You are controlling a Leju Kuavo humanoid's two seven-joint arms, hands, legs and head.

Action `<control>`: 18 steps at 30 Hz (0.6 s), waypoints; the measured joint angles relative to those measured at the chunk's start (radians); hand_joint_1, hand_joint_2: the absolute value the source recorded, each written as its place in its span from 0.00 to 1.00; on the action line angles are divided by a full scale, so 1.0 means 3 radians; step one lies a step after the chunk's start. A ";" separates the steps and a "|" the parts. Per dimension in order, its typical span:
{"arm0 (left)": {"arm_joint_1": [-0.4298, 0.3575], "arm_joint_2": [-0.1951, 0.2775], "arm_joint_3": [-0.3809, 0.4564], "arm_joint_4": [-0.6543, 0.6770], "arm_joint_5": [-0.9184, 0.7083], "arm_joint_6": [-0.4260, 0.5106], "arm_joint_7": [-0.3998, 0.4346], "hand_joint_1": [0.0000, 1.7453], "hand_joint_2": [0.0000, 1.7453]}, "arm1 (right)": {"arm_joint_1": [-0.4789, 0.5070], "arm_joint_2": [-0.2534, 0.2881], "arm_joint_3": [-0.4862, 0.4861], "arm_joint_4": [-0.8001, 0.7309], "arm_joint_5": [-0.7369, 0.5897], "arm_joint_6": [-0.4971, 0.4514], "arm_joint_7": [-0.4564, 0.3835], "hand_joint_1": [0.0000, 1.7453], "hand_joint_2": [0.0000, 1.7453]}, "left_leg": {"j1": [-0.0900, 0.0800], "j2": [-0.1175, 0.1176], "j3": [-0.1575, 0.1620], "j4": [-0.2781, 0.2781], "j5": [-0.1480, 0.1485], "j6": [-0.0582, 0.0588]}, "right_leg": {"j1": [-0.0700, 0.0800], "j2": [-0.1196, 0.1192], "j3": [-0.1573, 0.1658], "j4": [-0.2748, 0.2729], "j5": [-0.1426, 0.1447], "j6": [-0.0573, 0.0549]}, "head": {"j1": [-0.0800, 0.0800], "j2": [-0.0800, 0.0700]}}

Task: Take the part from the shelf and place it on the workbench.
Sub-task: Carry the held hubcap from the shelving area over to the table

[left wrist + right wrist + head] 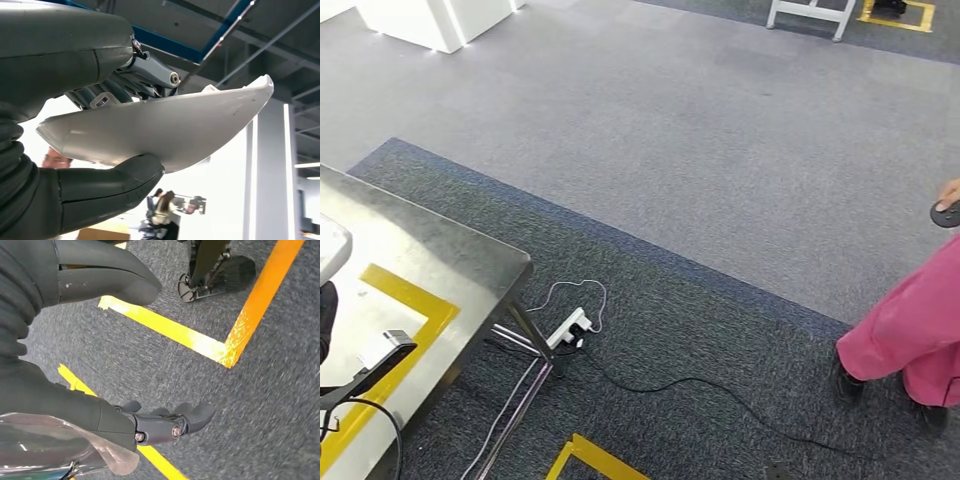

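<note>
Part [162, 132]: a pale, curved, shell-like piece, off the shelf and in the grip of the left hand [113, 140]. The left wrist view shows the thick grey thumb [113, 182] pressed against one face of it and the darker fingers [151, 75] bearing on the opposite face, so the piece is clamped between them. One end extends well past the fingers, unsupported. The same piece appears as a pale rounded edge [331, 245] at the left margin of the head view, above the tabletop.

Right hand [124, 355]: carries nothing. Thumb and fingers are apart, fingers extended, above grey carpet crossed by yellow floor tape [196, 342].

Tabletop [448, 260]: a metal surface with a yellow marked outline [418, 300] on it, at the lower left of the head view. A dark clamp-like fitting with a cable [373, 370] rests near its edge. A power strip [569, 327] and trailing leads lie on the carpet just beside the table leg. A person in pink clothing [916, 330] stands well apart, at the right margin.

Assessment: retrieval from the shelf is judged complete. The part is held over or near the tabletop's edge; whether it touches the surface cannot be told. Placement and release are not yet done. Remaining work: lower the part onto the tabletop, probably within the yellow outline, and let go.
</note>
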State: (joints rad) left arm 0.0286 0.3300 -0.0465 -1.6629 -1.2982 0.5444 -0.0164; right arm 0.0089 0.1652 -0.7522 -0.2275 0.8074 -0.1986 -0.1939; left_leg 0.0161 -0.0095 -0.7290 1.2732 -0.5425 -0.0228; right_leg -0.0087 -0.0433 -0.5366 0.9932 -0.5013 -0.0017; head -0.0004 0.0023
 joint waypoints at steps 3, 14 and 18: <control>-0.0010 -0.0002 -0.0001 0.0002 -0.0001 0.0001 0.0000 1.00 1.00 | -0.0004 0.0001 -0.0002 0.0000 0.0001 0.0002 0.0001 0.00 1.00 | -0.0012 0.0190 0.0329 -0.0637 0.0287 0.0014 | 0.0010 -0.0125 0.0047 0.0003 -0.0042 0.0037 | -0.0001 0.0000; -0.0062 -0.0016 -0.0013 0.0017 -0.0039 0.0018 0.0005 1.00 1.00 | -0.0007 0.0000 -0.0019 -0.0002 0.0027 0.0024 -0.0007 0.00 1.00 | -0.0031 -0.0073 0.0440 -0.0866 0.0307 0.0191 | -0.0002 0.0139 -0.0448 0.0999 -0.0488 0.0163 | 0.0043 0.0000; -0.0064 -0.0018 -0.0017 0.0027 -0.0053 0.0020 0.0005 1.00 1.00 | -0.0003 0.0000 -0.0021 -0.0002 0.0037 0.0036 -0.0006 0.00 1.00 | -0.0031 -0.0143 0.0444 -0.0864 0.0306 0.0191 | -0.0003 0.0142 -0.0488 0.0980 -0.0386 0.0158 | 0.0044 0.0000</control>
State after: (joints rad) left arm 0.0095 0.3246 -0.0515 -1.6548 -1.3142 0.5505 -0.0149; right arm 0.0081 0.1652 -0.7584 -0.2281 0.8186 -0.1877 -0.1957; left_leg 0.0067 -0.0523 -0.5958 1.0139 -0.4506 0.0343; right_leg -0.0094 -0.0008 -0.6831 1.2872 -0.6172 0.0457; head 0.0130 0.0023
